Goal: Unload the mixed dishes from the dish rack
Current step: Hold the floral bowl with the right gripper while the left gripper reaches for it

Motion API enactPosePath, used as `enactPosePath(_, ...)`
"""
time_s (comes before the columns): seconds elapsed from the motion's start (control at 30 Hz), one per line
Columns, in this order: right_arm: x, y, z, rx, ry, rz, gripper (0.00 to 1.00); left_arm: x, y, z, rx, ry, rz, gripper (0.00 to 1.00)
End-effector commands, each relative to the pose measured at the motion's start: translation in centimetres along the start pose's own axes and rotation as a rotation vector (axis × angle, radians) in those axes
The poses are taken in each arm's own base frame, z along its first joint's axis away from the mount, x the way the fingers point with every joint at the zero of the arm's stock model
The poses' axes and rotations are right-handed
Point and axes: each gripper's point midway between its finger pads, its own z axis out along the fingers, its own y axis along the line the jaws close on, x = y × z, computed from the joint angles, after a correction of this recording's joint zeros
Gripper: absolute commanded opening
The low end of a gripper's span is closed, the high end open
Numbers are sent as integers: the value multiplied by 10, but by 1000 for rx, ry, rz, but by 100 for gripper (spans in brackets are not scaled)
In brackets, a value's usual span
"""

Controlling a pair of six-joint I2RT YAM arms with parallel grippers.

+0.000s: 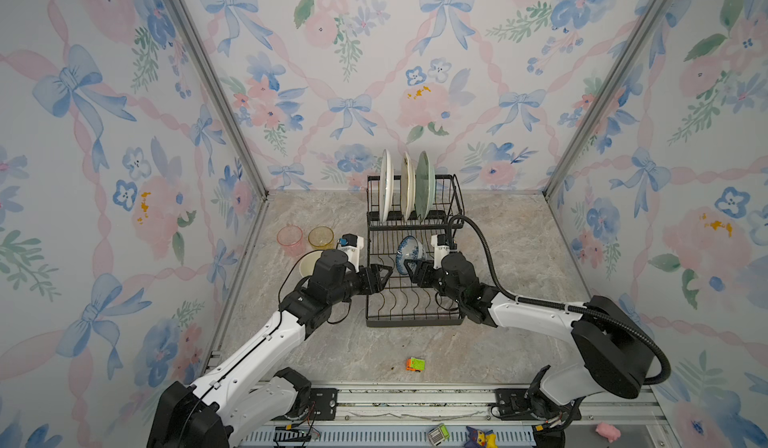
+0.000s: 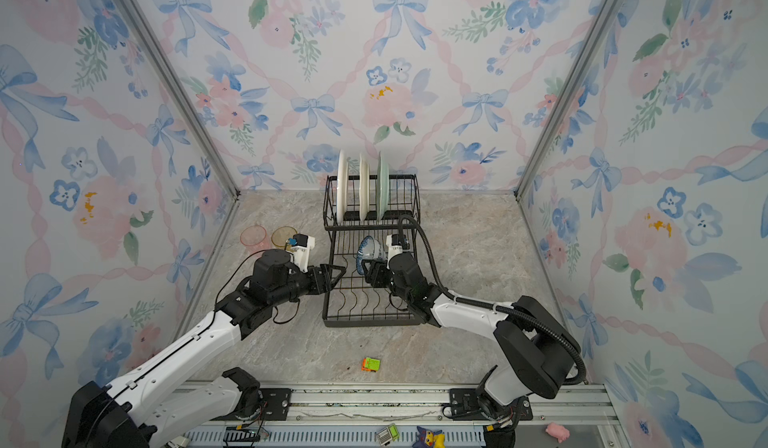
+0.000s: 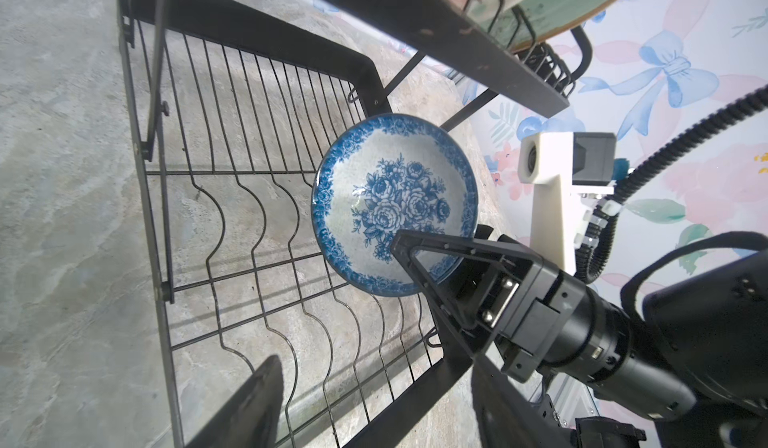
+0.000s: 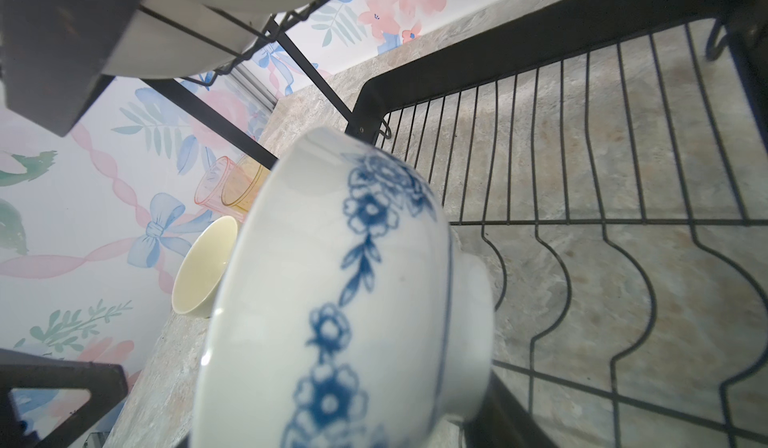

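On your left, the pink tumbler (image 1: pixel 289 238), the amber tumbler (image 1: pixel 321 237) and the white bowl (image 1: pixel 308 264) stand on the surface (image 1: pixel 374 350). Your left end effector (image 1: pixel 384 277) hangs released and empty at the left edge of the dish rack (image 1: pixel 415 322). Over its lower tray (image 1: pixel 399 304), your right end effector (image 1: pixel 409 270) grasps the tilted blue-patterned bowl (image 1: pixel 409 250) by the rim.

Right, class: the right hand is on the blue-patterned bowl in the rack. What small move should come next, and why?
Probably lift: the right hand grips the blue-patterned bowl by its rim, tilted on edge over the wires of the lower tray. Raising it slightly should clear the dividers before carrying it toward the open left hand.
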Motion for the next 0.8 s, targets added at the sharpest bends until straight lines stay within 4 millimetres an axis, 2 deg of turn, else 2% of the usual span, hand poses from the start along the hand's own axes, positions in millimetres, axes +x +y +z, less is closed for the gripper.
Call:
enactPosePath(0.0, -27, 24, -10, -83, -73, 24, 62, 2, -9, 6, 32, 13, 1, 70)
enactPosePath(0.33, -33, 38, -14, -142, -83, 26, 62, 11, -19, 22, 59, 61, 12, 65)
enactPosePath(0.77, -43, 56, -25, -218, -96, 47, 62, 16, -19, 33, 56, 75, 18, 65)
